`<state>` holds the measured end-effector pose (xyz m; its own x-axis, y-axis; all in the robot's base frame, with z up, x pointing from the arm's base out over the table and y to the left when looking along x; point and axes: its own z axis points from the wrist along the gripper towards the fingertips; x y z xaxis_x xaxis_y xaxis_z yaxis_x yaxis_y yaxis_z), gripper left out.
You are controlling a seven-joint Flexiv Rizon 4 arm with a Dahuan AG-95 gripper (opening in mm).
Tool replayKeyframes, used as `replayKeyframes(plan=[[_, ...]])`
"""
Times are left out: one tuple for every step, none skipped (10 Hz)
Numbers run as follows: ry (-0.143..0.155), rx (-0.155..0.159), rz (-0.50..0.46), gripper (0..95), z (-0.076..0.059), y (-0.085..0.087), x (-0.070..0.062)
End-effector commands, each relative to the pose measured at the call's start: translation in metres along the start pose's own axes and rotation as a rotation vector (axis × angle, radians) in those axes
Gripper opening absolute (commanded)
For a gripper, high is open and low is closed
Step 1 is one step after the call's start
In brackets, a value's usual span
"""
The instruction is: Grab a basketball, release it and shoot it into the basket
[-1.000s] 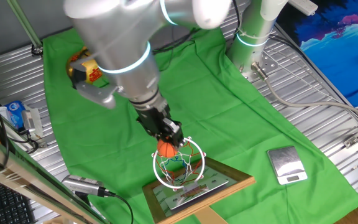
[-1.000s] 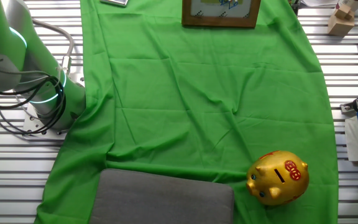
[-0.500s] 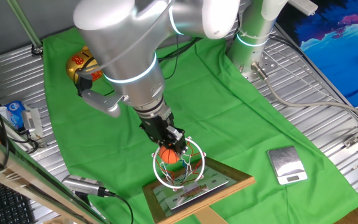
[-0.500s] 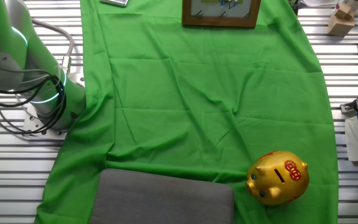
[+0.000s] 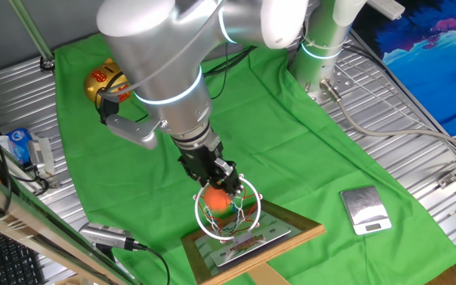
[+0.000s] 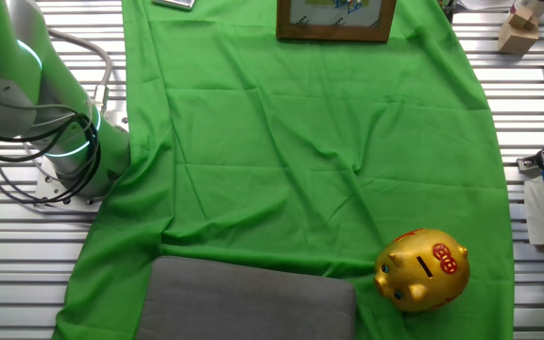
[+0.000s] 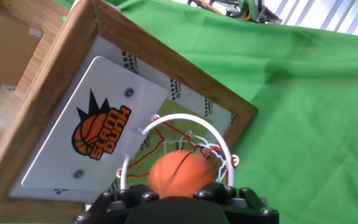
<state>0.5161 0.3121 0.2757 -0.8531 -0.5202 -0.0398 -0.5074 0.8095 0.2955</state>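
Observation:
The small orange basketball (image 5: 216,200) is at the tips of my gripper (image 5: 219,184), which has opened and let it drop inside the basket's white ring (image 5: 197,212). In the hand view the ball (image 7: 180,174) fills the space just ahead of the gripper body, level with the ring (image 7: 185,118), with the red, white and blue net behind it. The wooden-framed backboard (image 5: 248,237) lies behind the hoop; its logo panel (image 7: 98,134) shows in the hand view. The fingertips themselves are hidden in the hand view.
A gold-and-red piggy bank (image 5: 105,83) stands at the far left of the green cloth (image 5: 291,134), also seen in the other fixed view (image 6: 423,269). A silver square scale (image 5: 365,209) lies right of the hoop. The arm's base (image 5: 323,47) stands at the back.
My gripper has moved down with the ball, from just above the ring to inside it. The last half second shows almost no motion of the arm, but the gripper has let go of the ball.

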Motion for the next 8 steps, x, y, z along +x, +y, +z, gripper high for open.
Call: replayKeyframes(plan=[[0.001,0.003,-0.008,95.0,0.0001,-0.0002,-0.0001],[0.001,0.003,-0.012,95.0,0.0002,-0.0001,0.0001],[0.001,0.003,-0.013,95.0,0.0002,-0.0001,0.0002],[0.002,0.003,-0.014,95.0,0.0002,-0.0001,0.0002],[0.004,0.006,-0.019,76.0,0.0002,-0.0001,0.0002],[0.004,0.005,-0.020,76.0,0.0002,-0.0001,0.0002],[0.005,0.007,-0.025,76.0,0.0002,-0.0001,0.0002],[0.005,0.008,-0.029,76.0,0.0002,-0.0001,0.0002]])
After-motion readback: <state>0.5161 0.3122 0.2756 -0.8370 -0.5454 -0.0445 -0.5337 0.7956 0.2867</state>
